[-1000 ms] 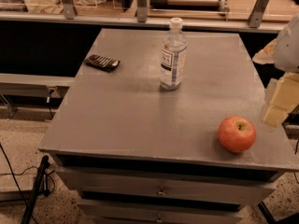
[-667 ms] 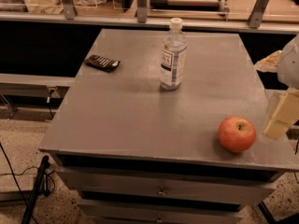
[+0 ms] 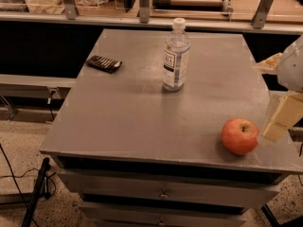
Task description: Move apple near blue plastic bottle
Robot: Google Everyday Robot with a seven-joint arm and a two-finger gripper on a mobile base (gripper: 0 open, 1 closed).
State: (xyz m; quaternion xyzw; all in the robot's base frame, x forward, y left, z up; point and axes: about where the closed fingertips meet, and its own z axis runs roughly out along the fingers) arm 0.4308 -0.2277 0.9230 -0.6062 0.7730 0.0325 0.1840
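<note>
One second of descent separates this view from the earlier ones: your gripper (image 3: 276, 126), hanging at the table's right edge, has sunk only a little, right of the apple, and is still well above the table top. Whether its pale tip is in contact with the fruit's skin cannot be confirmed. The gripper is spread wide open, though only one pale part of it shows from this angle. The apple has not moved. It sits on the grey table (image 3: 142, 122) near the front right corner, stem dimple up, well apart from the blue plastic bottle (image 3: 175, 56), which stands upright toward the back centre with its white cap on. A dark striped packet (image 3: 103, 63) lies flat near the left edge, away from the likely path. The reading for you: the approach is still under way, the grasp is not yet made, and the whole carry toward the bottle remains ahead.
</note>
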